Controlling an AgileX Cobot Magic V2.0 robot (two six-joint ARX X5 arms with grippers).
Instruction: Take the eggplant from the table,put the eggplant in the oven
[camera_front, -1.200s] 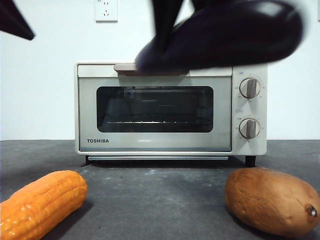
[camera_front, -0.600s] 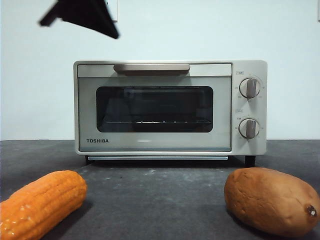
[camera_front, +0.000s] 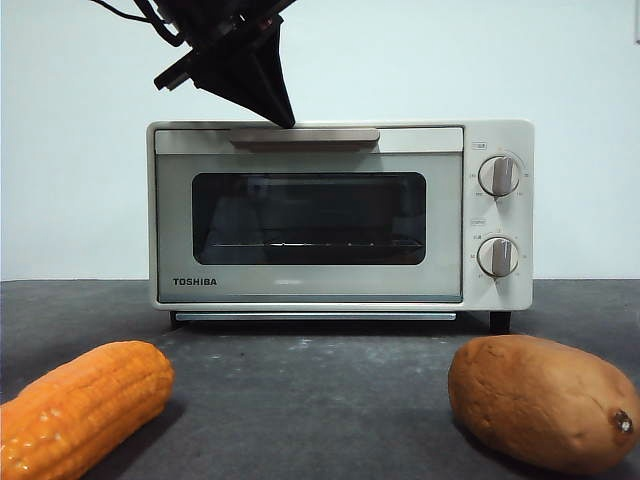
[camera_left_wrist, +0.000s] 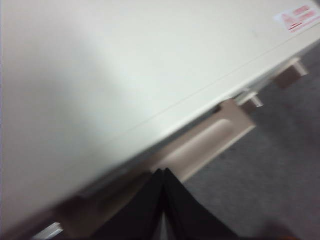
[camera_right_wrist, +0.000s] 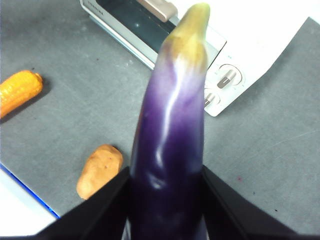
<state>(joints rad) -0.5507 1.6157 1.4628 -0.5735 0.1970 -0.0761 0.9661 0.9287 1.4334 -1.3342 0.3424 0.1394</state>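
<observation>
Eggplant: glossy dark purple eggplant (camera_right_wrist: 170, 150) with a yellow-green tip, pinched between the right gripper (camera_right_wrist: 167, 200) jaws and pointing away from them, held high above the table.
Right gripper: jaws clamped on the eggplant's thick end, one on each side.
Left gripper (camera_front: 275, 110): jaws pressed together with nothing between them, tips at the tan handle (camera_left_wrist: 210, 142).
Oven: cream-beige TOSHIBA toaster oven (camera_front: 310, 290), dark glass door closed, two round knobs (camera_front: 499, 175).
Table: dark grey mottled matte table (camera_front: 330, 400); orange corn cob (camera_front: 85, 405) and brown sweet potato (camera_front: 540, 400) lie well apart.
Room: plain white wall (camera_front: 60, 180) behind the oven.
</observation>
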